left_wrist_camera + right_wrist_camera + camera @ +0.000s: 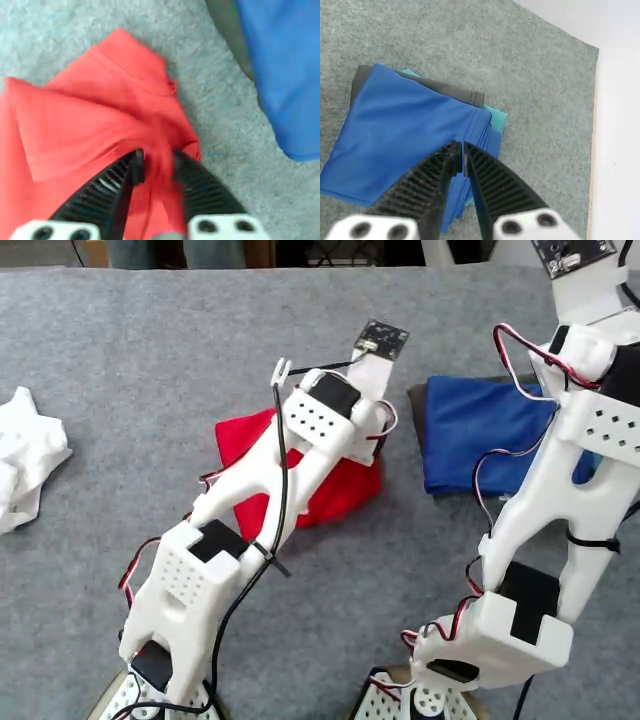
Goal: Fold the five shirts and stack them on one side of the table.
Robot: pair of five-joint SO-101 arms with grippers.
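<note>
Shirts in five colours lie on a grey carpeted surface (150, 350). A red shirt (345, 490) sits near the middle, partly folded, with a flap turned over its body and one corner sticking out. The left arm (260, 500) stretches over it, and the left jaws are partly open around a ridge of red cloth (90, 125) near the shirt's edge that faces the pile.

Well to one side, near the table's edge, a folded blue shirt (475, 430) tops a small pile. In the right wrist view, the blue shirt (405, 135) covers a dark grey shirt (445, 90) and a teal shirt (495, 117), whose edges peek out beneath. The right arm (560, 500) hangs over this pile, and the right jaws are pressed almost together with nothing between them, clear of the cloth.

A white shirt (25, 455) lies crumpled at the far opposite edge of the surface, well apart from the rest.

The step in hand looks like folding the red shirt, with three shirts stacked and the white one not yet begun. The next move likely calls for drawing the edge across the shirt to close the fold, keeping the layers flat. The bundle would then need carrying onto the blue shirt without coming undone. Loose cloth could slip or unfold in the lift.
</note>
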